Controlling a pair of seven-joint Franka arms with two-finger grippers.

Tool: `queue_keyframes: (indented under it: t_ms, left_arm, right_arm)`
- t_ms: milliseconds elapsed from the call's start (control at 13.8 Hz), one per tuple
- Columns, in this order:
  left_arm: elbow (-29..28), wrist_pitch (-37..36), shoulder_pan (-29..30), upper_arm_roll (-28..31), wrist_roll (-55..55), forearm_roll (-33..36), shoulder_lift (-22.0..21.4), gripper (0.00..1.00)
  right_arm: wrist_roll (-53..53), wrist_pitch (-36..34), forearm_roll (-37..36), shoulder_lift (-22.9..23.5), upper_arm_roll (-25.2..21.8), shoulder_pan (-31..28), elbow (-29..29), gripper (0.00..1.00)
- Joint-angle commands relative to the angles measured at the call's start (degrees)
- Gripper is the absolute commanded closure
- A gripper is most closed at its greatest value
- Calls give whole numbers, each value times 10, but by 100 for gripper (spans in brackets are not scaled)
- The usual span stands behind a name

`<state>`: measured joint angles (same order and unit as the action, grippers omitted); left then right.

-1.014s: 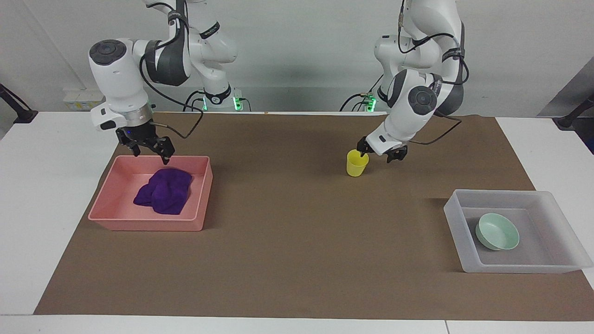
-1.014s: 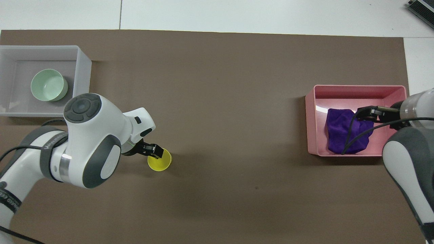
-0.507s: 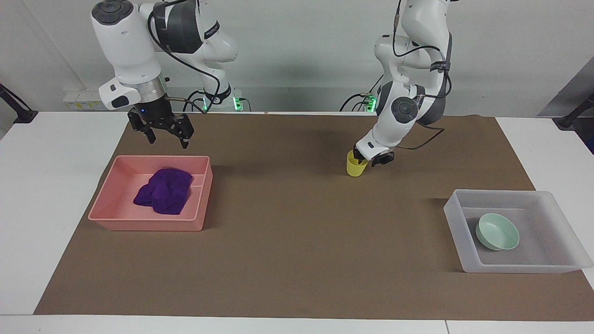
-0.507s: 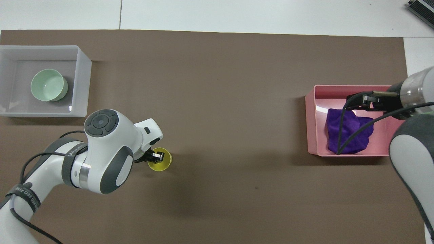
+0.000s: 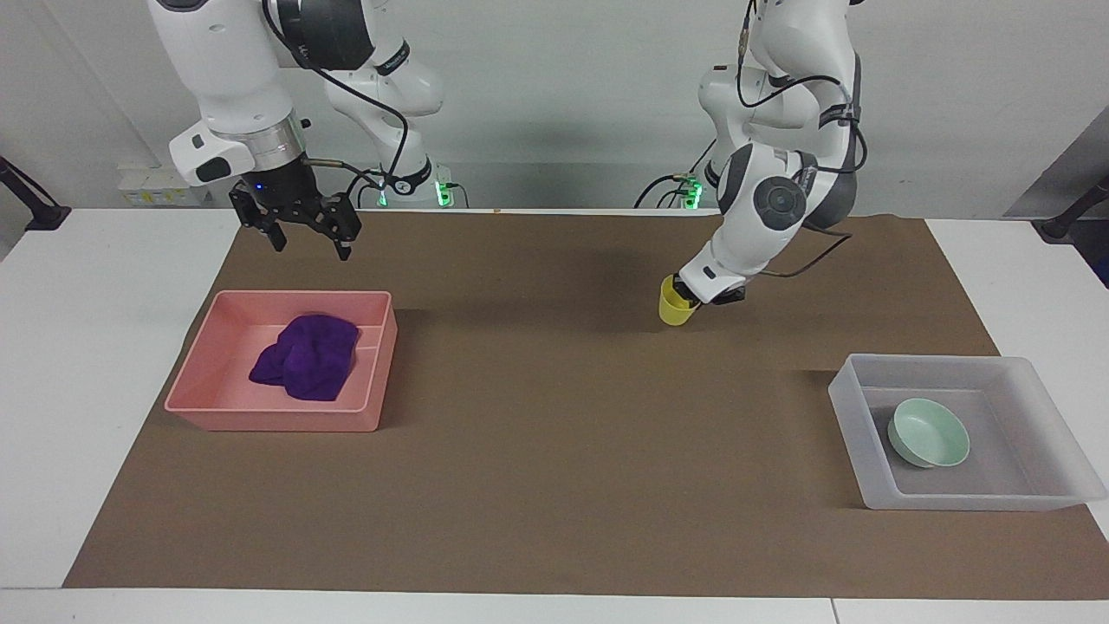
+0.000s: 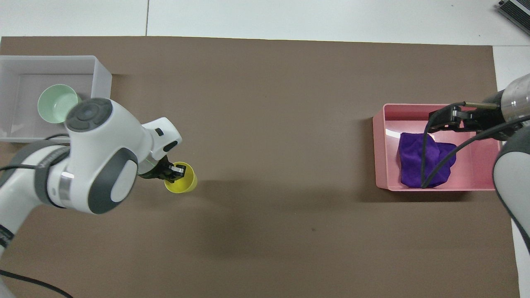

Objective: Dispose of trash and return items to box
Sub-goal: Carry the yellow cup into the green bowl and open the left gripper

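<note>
Yellow cup (image 5: 674, 308) remains outstanding, lifted off the table in the left gripper's (image 5: 690, 302) closed jaws; purple rag (image 5: 307, 356) lies in the pink tray (image 5: 273, 421), green bowl (image 5: 928, 432) in the translucent box (image 5: 962, 501); right gripper (image 5: 299, 231) waits above the tray, jaws open and empty.

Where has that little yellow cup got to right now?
The yellow cup is tilted in the left gripper, lifted just off the brown mat, nearer the robots than the frosted box.

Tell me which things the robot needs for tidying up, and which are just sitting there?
Needed for the job:
- yellow cup, held by the left gripper
- mint-green bowl, already in the frosted white box
- purple rag, in the pink tray
- right gripper, open above the pink tray

Just sitting there:
- brown mat
- white table
</note>
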<state>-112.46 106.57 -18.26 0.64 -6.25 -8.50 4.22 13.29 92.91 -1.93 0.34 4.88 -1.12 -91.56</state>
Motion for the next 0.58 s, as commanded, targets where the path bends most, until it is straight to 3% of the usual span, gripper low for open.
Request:
queue_keyframes:
  t_ms: [0, 217, 507]
  left_arm:
    - [100, -64, 94, -1, 11, 1, 4, 100]
    - [172, -51, 179, -1, 26, 33, 17, 100]
    - [256, -7, 276, -1, 48, 43, 111, 100]
  right_arm:
    - [5, -8, 9, -5, 4, -6, -3, 0]
    - [5, -8, 9, -6, 4, -12, -3, 0]
    - [5, -7, 9, -5, 4, -11, -3, 0]
